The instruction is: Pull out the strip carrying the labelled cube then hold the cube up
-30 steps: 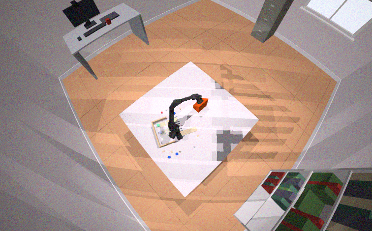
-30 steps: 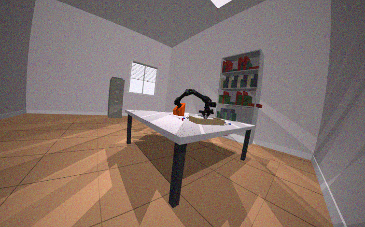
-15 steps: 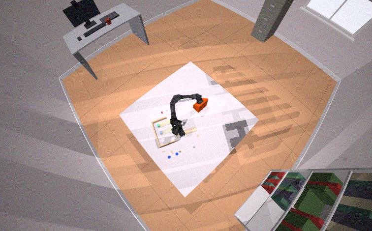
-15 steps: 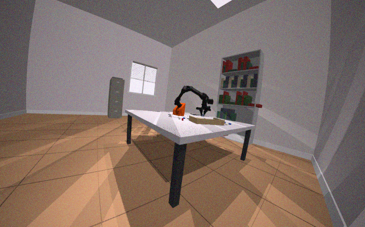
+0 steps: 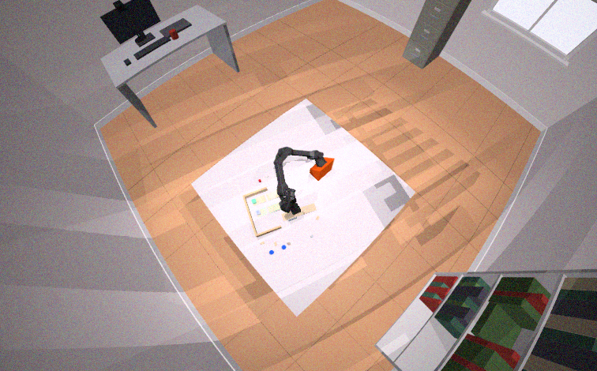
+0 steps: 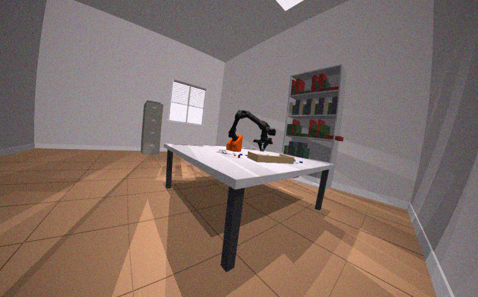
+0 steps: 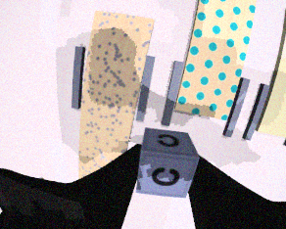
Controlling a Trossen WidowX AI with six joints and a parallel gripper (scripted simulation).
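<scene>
Holding the grey-blue cube printed with a "C" point(image 7: 166, 163), our black parallel fingers are closed on its two sides, partly shut with the block filling the gap. In the wrist view the cube hangs above the white bench point(image 6: 211, 158), just right of the near end of the speckled tan strip with the dark blotch point(image 7: 111, 86); a cream strip with turquoise dots point(image 7: 215, 40) lies beside it. From the top view we work near the middle of the bench, by the wooden-framed tray point(image 5: 251, 216). To finish well, we should raise straight up, keep the squeeze steady, avoid tilting the wrist, and stay off the other strips.
</scene>
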